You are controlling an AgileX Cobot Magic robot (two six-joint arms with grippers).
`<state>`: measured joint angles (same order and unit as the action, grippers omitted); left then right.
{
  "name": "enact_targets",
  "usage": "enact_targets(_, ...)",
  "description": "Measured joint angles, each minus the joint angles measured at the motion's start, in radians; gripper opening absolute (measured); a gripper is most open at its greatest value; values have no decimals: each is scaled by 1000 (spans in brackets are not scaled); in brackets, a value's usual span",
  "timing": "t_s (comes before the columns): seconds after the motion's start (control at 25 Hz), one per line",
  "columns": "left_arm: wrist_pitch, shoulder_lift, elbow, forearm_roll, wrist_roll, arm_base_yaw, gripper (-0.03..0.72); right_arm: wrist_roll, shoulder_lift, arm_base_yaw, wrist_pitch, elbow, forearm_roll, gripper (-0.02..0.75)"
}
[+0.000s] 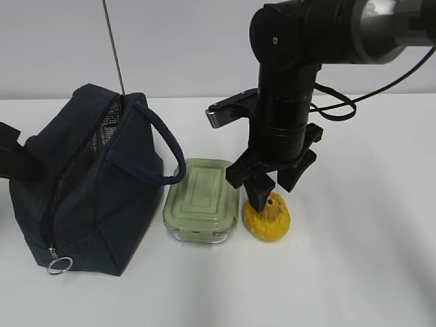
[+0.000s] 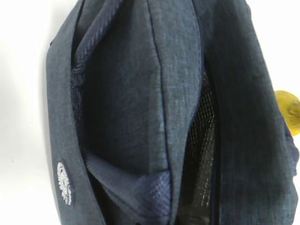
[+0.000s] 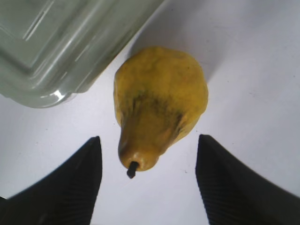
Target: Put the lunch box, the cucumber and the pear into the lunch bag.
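The dark navy lunch bag (image 1: 88, 191) stands at the left, its zipper slit showing lining, and it fills the left wrist view (image 2: 154, 112). The sage-green lunch box (image 1: 201, 197) lies beside it, with the yellow pear (image 1: 268, 219) to its right. My right gripper (image 1: 271, 189) hangs open just above the pear. In the right wrist view the pear (image 3: 161, 103) lies between the open fingers (image 3: 70, 187), stem end towards the gripper (image 3: 148, 140), untouched, with the lunch box (image 3: 61, 42) at top left. My left gripper (image 1: 12, 160) is a dark shape against the bag's left side; its jaws are hidden. The cucumber is out of view.
The bag's loop handle (image 1: 163, 146) arches towards the lunch box. A metal ring pull (image 1: 60, 264) hangs at the bag's front corner. The pear also shows at the right edge of the left wrist view (image 2: 288, 110). White tabletop (image 1: 361, 259) lies to the right and front.
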<state>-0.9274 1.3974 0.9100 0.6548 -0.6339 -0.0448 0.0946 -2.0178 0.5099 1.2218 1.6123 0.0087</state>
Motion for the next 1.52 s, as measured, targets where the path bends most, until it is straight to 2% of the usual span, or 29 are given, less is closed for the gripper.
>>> enact_targets(0.36,0,0,0,-1,0,0,1,0,-54,0,-2,0,2,468)
enact_targets(0.44,0,0,0,-2,0,0,1,-2,-63,0,-2,0,1,404)
enact_targets(0.6,0,0,0,-4,0,0,1,0,-61,0,-2,0,-19,220)
enact_targets(0.68,0,0,0,-5,0,0,1,2,-55,0,-2,0,-29,174)
enact_targets(1.0,-1,0,0,-7,0,0,1,6,136,0,-2,67,-32,143)
enact_targets(1.12,-1,0,0,-8,0,0,1,56,206,0,-37,138,104,141)
enact_targets(1.28,-1,0,0,-8,0,0,1,275,228,12,-135,218,443,141)
enact_targets(1.36,-1,0,0,-8,0,0,1,369,212,35,-190,228,564,141)
enact_targets(1.52,-1,0,0,-8,0,0,1,471,137,85,-266,230,656,141)
